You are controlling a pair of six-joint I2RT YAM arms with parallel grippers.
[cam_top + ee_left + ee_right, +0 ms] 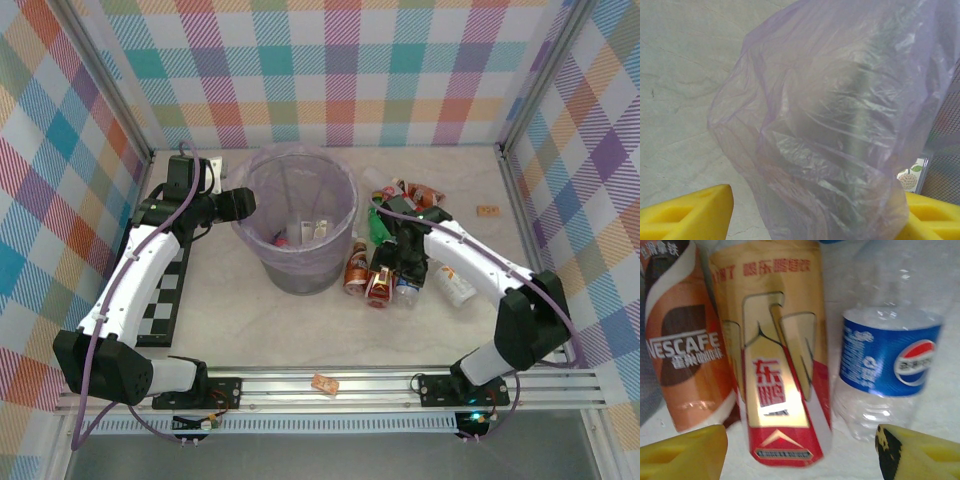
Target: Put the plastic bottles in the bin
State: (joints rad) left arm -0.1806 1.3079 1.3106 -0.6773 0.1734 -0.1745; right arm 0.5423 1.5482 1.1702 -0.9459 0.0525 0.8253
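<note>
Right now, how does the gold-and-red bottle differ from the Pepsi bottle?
The gold-and-red bottle is mostly wrapped in an opaque label; the Pepsi bottle is clear with a blue band. In the right wrist view the gold-and-red bottle sits centred, the Pepsi bottle to its right. Both lie side by side.

The left arm [135,275], white links with black joints, climbs from its base at the near edge, leans forward along the left side and bends inward at the wrist. The black left gripper [243,203] slants down and points right, its yellow fingers [690,215] standing well apart. The matching right arm [470,258] folds at a raised black elbow and reaches back toward the middle. The right gripper [388,272] points down, its yellow fingers [685,455] parted.
</note>
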